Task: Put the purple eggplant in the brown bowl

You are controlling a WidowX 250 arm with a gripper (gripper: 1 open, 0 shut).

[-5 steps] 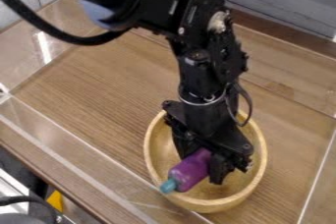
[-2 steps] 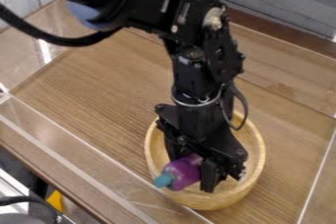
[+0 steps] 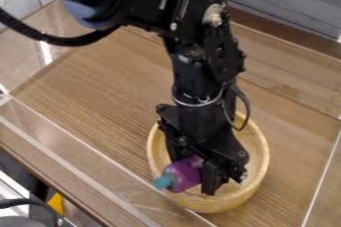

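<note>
Down on the wooden table (image 3: 94, 92), the brown bowl (image 3: 253, 166) sits near the front edge with the black arm reaching straight down into it. Inside that bowl the gripper (image 3: 210, 171) is clamped on the purple eggplant (image 3: 186, 174), its teal stem poking toward the rim. By my reckoning 1 step is left: letting go and lifting clear.

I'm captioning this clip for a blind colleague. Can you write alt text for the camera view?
A black robot arm reaches straight down into a brown bowl, its gripper shut on a purple eggplant with a teal stem. The bowl sits on a wooden table.
</note>
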